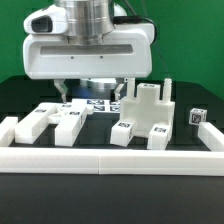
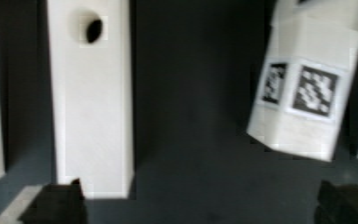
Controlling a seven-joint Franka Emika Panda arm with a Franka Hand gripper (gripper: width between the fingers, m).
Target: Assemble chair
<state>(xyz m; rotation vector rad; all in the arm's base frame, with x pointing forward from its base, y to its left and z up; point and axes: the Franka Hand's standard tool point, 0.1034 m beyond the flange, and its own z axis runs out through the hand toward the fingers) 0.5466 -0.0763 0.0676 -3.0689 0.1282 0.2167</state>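
The arm's hand is hanging low over the back of the black counter. Its two fingers are spread wide and gripping nothing; in the wrist view the dark fingertips are showing with only bare counter between them. The chair is not yet built, and its white pieces are lying loose inside the low border rail. Toward the exterior view's left a blocky piece is resting just beside a second blocky piece. Toward the right a stepped block with upright prongs is standing near a small tagged cube, and the marker board is lying flat beneath the hand. The wrist view is showing a long white bar with a hole near one end, its other end stopping just beside one fingertip. A tilted tagged piece is lying well apart from it across the dark surface. I cannot tell which exterior piece that bar is. The step in hand is probably a first pick, with the tilted tagged piece the likeliest target, though the hand is not yet centred on it. To do it well, the hand should be sliding sideways until the tagged piece's narrow width sits midway between the fingers. It should then descend squarely and close on it, without nudging the neighbouring pieces.
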